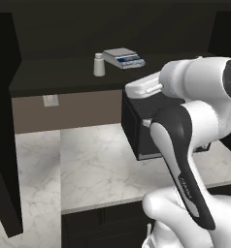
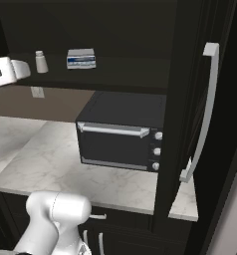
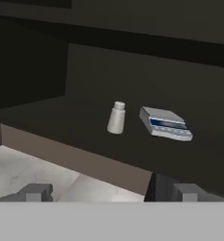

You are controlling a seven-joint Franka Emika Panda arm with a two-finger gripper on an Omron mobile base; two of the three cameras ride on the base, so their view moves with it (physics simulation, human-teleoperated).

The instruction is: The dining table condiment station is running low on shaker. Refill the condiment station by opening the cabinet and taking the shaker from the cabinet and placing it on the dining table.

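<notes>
Look at the hand view first. Your gripper (image 3: 111,193) is at 6 o'clock, right at the bottom. Its two dark fingertips (image 3: 36,192) stand far apart, as wide as they go, and there is nothing between them. It is holding nothing.

Just past the fingertips you see the white marble worktop (image 3: 24,172) at 7 o'clock. A beige strip of wall runs above it.

Farther on is the dark shelf (image 3: 62,117) inside the cabinet. The shaker (image 3: 116,118) stands upright on it, near the middle of the picture. It is small and off-white, with a narrower rounded cap. The grey kitchen scale (image 3: 165,124) with the blue display lies on the same shelf, at 3 o'clock from the shaker. The two are close but not touching. The shaker is well apart from your gripper.

In the left base view, the white arm (image 1: 185,145) fills the 4 o'clock side. Behind it, a black oven (image 1: 137,126) sits on the worktop. Up on the shelf, the shaker (image 1: 99,65) stands at 12 o'clock.

In the right base view, the oven (image 2: 121,132) with its silver handle sits in the middle. The open cabinet door (image 2: 187,99) with its long silver bar handle (image 2: 202,114) is at 3 o'clock. The shaker (image 2: 41,62) stands at 10 o'clock.
</notes>
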